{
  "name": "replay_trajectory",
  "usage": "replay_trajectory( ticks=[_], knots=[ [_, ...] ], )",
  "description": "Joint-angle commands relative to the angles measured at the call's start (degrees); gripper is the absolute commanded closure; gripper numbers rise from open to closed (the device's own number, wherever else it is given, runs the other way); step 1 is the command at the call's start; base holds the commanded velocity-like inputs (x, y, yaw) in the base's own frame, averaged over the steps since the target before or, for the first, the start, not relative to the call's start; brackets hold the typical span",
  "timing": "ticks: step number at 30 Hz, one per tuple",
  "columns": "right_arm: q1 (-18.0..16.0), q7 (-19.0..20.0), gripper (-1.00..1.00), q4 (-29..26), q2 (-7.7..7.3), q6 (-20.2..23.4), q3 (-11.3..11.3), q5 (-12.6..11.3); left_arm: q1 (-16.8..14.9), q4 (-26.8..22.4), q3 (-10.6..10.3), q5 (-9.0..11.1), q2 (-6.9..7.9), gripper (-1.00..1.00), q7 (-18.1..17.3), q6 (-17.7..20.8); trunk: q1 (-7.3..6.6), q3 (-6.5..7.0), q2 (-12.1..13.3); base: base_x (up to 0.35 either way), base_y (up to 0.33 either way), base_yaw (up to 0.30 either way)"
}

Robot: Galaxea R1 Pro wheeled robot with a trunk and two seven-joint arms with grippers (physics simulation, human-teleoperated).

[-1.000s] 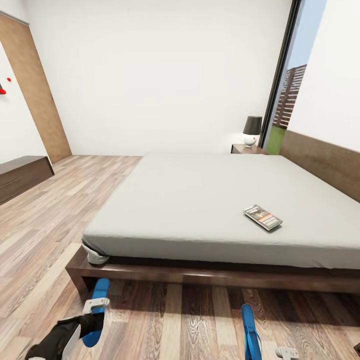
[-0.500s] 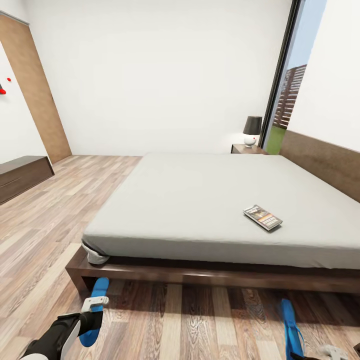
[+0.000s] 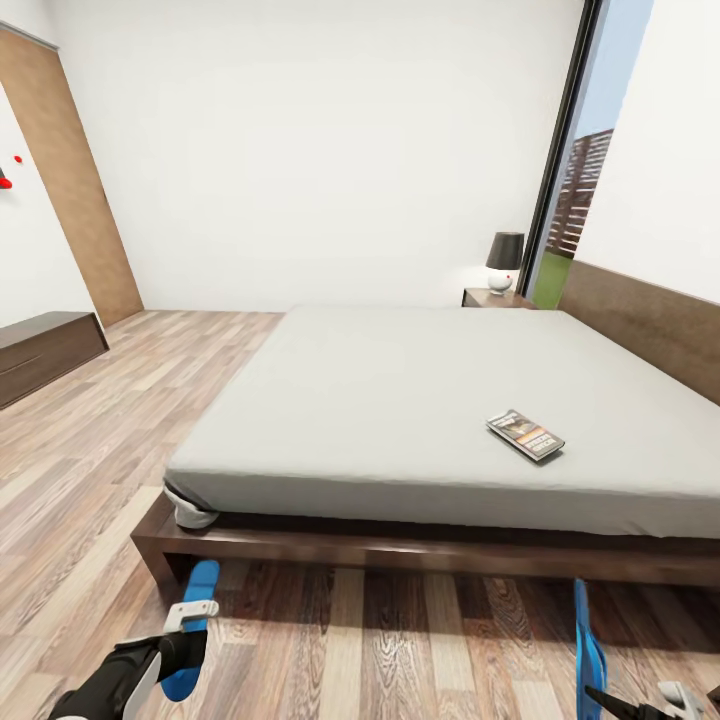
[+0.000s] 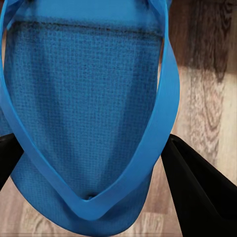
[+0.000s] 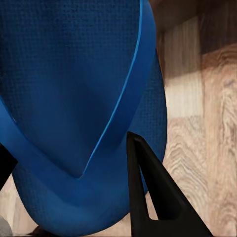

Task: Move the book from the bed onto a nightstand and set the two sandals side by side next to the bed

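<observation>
Over the last second the right gripper [image 3: 640,700] has carried its blue sandal [image 3: 588,645] to the right along the floor [image 3: 380,640] in front of the bed [image 3: 420,545]: it began near the middle of the near edge of the head view, swung well to the right, and now sits a little further right again and higher in the view, close to the bottom right corner. The left gripper [image 3: 190,625] with the other sandal [image 3: 195,625] dipped slightly toward the near left half a second ago and has since come back up, ending just below where it began. The two sandals now lie further apart than they did.
</observation>
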Motion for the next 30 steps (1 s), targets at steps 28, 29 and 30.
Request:
replay_trajectory(
  ticks=[28, 29, 30],
  knots=[
    [-0.06, 2.36, 1.0, 0.04, 0.41, 0.22, -0.12, -0.16, 0.03, 0.07, 0.38, -0.84, -0.13, 1.0, -0.5, 0.29, 3.28, -2.75, -6.04, 0.0, 0.0, 0.0],
    [-0.06, 2.36, 1.0, 0.03, 0.41, 0.22, -0.12, -0.15, 0.03, 0.07, 0.38, -0.84, -0.13, 1.0, -0.5, 0.29, 3.5, -2.93, -6.44, 0.0, 0.0, 0.0],
    [-0.06, 2.36, 1.0, 0.03, 0.41, 0.22, -0.12, -0.15, 0.03, 0.07, 0.38, -0.84, -0.12, 1.0, -0.5, 0.29, 3.72, -3.11, -6.84, 0.0, 0.0, 0.0]
  ],
)
